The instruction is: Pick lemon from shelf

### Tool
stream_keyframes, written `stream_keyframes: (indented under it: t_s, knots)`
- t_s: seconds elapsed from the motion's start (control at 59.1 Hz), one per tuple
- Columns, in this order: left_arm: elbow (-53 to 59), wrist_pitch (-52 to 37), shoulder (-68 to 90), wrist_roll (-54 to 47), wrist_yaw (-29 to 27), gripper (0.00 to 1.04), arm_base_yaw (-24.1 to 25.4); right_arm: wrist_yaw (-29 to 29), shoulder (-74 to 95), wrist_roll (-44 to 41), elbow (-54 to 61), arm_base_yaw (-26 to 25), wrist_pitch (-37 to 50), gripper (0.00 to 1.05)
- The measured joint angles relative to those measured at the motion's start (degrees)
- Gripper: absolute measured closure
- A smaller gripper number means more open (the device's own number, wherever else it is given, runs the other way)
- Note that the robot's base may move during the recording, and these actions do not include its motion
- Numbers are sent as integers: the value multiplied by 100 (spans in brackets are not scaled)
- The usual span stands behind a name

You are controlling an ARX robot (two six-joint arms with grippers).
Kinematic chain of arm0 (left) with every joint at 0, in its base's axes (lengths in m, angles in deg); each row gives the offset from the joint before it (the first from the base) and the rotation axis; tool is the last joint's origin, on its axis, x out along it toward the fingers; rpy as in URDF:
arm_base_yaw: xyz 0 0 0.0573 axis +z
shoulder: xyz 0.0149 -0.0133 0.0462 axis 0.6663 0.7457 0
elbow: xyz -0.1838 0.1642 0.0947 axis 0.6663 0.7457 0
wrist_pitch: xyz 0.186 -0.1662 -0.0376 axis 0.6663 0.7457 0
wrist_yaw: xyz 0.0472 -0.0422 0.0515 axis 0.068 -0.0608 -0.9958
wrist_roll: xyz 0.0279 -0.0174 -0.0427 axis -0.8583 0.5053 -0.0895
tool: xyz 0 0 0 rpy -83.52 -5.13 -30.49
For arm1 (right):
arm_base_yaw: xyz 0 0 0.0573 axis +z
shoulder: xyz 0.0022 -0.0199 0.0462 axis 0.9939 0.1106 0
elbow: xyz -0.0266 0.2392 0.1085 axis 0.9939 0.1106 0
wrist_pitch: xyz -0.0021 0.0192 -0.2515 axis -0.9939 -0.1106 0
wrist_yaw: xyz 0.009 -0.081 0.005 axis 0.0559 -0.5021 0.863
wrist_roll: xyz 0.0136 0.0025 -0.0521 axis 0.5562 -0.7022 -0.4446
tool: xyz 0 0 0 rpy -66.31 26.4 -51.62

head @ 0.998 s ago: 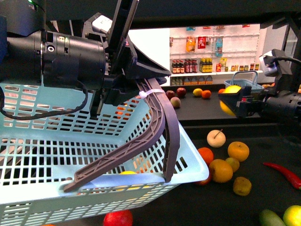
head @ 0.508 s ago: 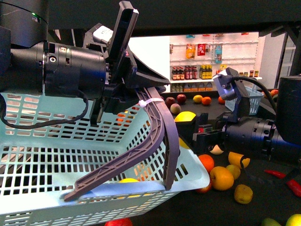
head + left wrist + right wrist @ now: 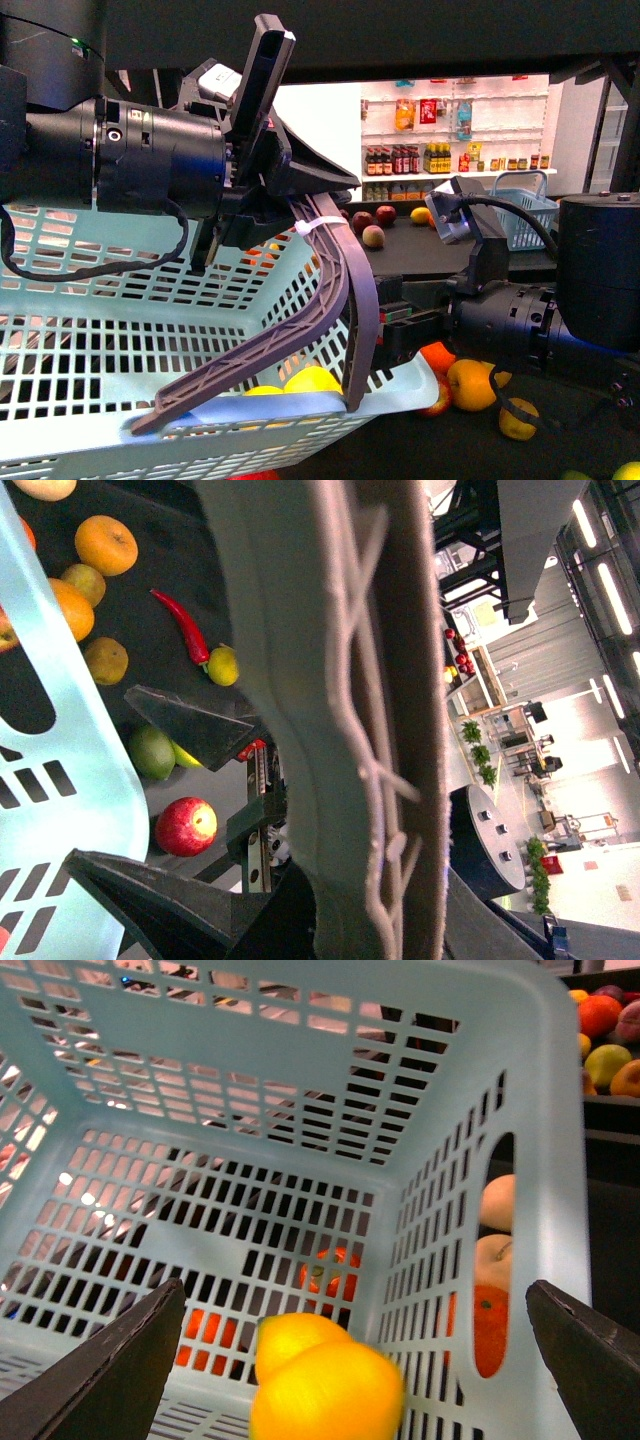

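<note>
Basket first: a pale blue slotted plastic basket (image 3: 120, 330) hangs tilted from the left gripper (image 3: 305, 110). Its grey ribbed handle (image 3: 335, 290) is bound with one white zip tie (image 3: 305, 222). Two yellow fruits show through the slots at its low front corner: the smooth bright lemon (image 3: 312, 380) and a second yellow fruit (image 3: 262, 392) beside it. Beyond, the black tiered shelf (image 3: 440, 245) carries loose fruit, and one small blue basket (image 3: 535, 215) stands farther back.

From the left wrist, the handle lies across two dark wedge fingers (image 3: 190, 725) that stand well apart, nothing between their tips. One red chilli (image 3: 185, 628) and one red apple (image 3: 186, 825) lie on the shelf.

From the right wrist, the right gripper (image 3: 354, 1284) gapes wide over the basket's inside. The blurred lemon sits low between the fingers, touching neither.
</note>
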Motion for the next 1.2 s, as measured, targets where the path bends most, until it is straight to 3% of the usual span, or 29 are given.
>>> stream_keyframes:
  t_s: [0.135, 0.305, 0.474, 0.66, 0.761, 0.812, 0.88, 0.998, 1.1, 1.201]
  knots:
    - [0, 0, 0, 4, 13, 96, 0, -417, -153, -293, -24, -227, -442, 2]
    - [0, 0, 0, -2, 20, 96, 0, -1244, -1231, -1073, 334, -951, -752, 2]
    - [0, 0, 0, 4, 42, 96, -7, -1357, -2894, -1718, 1493, -1604, -953, 2]
    - [0, 0, 0, 4, 22, 96, 7, -1443, -5864, -1556, 3126, -2457, -2782, 2]
    - [0, 0, 0, 2, 17, 96, 7, -1316, -7573, -1220, 3685, -2754, -4044, 16]
    - [0, 0, 0, 2, 26, 96, -4, -1279, -8907, -1134, 4061, -2767, -5143, 28]
    - [0, 0, 0, 7, 44, 96, -13, -1486, -9949, -1080, 4317, -2614, -5882, 39]
    - [0, 0, 2, 13, 31, 96, 2, -1781, -10933, -1054, 4538, -2273, -6035, 58]
    - [0, 0, 4, -4, 33, 96, 0, -2616, -11108, -1038, 4712, -1606, -6085, 75]
    - [0, 0, 4, 28, 17, 96, 0, -2686, -11193, -1036, 4826, -1344, -6085, 94]
